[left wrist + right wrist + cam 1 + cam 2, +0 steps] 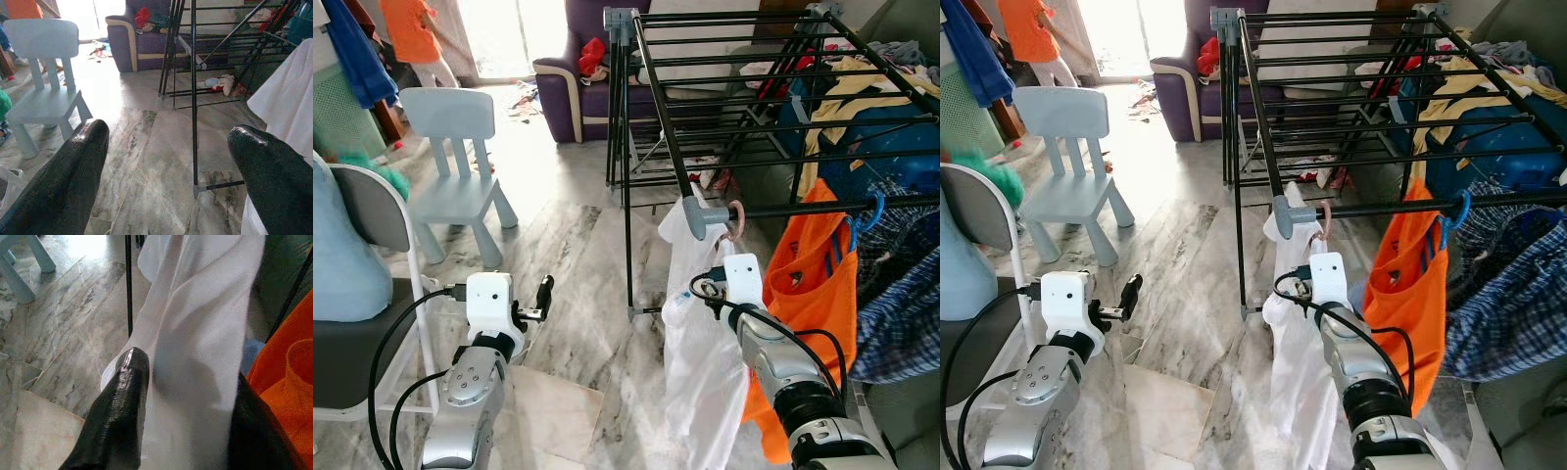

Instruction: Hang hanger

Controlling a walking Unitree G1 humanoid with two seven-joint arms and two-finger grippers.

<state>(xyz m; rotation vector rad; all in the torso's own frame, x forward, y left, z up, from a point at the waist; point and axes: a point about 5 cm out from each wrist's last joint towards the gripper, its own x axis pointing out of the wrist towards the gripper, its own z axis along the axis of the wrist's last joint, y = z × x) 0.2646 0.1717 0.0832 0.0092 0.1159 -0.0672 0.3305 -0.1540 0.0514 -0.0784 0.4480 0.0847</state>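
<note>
A white garment [695, 333] hangs from a pink hanger [736, 217], whose hook sits on the near bar [822, 208] of the black drying rack, beside the grey corner joint [693, 217]. My right gripper [190, 382] is open at the garment, its fingers [122, 406] spread with the white cloth lying between them. In the left eye view its white wrist block [742, 279] partly hides those fingers. My left gripper [544, 294] is open and holds nothing, low at the left over the marble floor and well apart from the rack.
An orange garment [813, 284] on a blue hanger [871, 211] hangs just right of the white one, with checked clothes beyond. A light blue child's chair [455, 166], a grey chair [362, 215] and a purple sofa [568, 78] stand around. A person in orange [411, 29] stands far left.
</note>
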